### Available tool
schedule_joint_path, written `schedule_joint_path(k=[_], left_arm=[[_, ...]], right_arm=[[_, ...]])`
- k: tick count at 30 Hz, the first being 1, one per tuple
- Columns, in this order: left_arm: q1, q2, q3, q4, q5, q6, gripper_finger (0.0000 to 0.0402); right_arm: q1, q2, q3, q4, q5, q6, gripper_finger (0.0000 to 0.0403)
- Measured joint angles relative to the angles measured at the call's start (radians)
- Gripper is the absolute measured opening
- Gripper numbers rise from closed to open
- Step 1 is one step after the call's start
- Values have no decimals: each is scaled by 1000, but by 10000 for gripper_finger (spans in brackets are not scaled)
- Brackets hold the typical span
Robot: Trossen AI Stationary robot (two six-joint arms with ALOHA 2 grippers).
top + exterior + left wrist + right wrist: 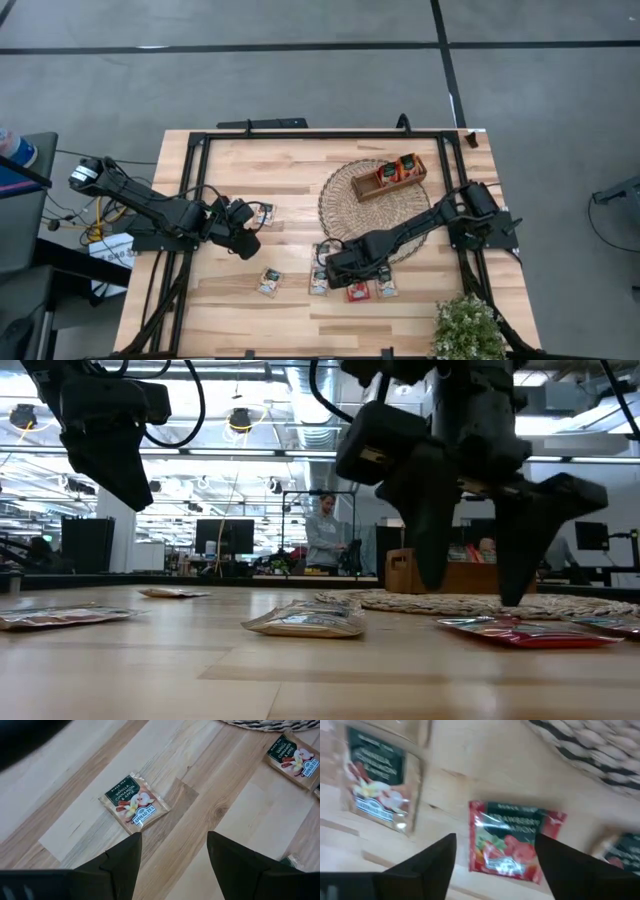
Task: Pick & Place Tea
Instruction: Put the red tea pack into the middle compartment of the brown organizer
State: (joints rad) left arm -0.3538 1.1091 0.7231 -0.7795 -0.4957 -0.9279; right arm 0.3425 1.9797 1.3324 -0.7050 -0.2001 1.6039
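Several tea sachets lie flat on the wooden table. A red one (510,842) (530,632) lies right under my right gripper (495,865) (345,270), whose open fingers hang just above it without touching. A beige one (380,790) lies beside it. My left gripper (174,852) (240,237) hovers open over the table's left half, above and short of another beige sachet (134,802). The wooden tray (388,176) stands on the round wicker mat (345,205) and holds red sachets.
More sachets lie along the near middle of the table (270,281) (386,287), and one lies by the left gripper (263,213). A potted plant (467,328) stands at the near right corner. A black frame (320,134) borders the table.
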Motion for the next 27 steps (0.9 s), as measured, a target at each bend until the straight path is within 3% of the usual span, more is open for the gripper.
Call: schedule_joint_path(k=[8, 14, 21, 27], left_arm=[[0, 0, 0, 0, -9, 0, 218], [0, 0, 0, 1, -17, 0, 218], [0, 0, 0, 1, -18, 8, 218], [0, 1, 0, -2, -18, 8, 218]], right_arm=[[27, -1, 106, -234, 53, 30, 296], [44, 33, 106, -117, 73, 71, 297], [42, 80, 99, -185, 77, 69, 297], [42, 121, 108, -145, 68, 45, 297]])
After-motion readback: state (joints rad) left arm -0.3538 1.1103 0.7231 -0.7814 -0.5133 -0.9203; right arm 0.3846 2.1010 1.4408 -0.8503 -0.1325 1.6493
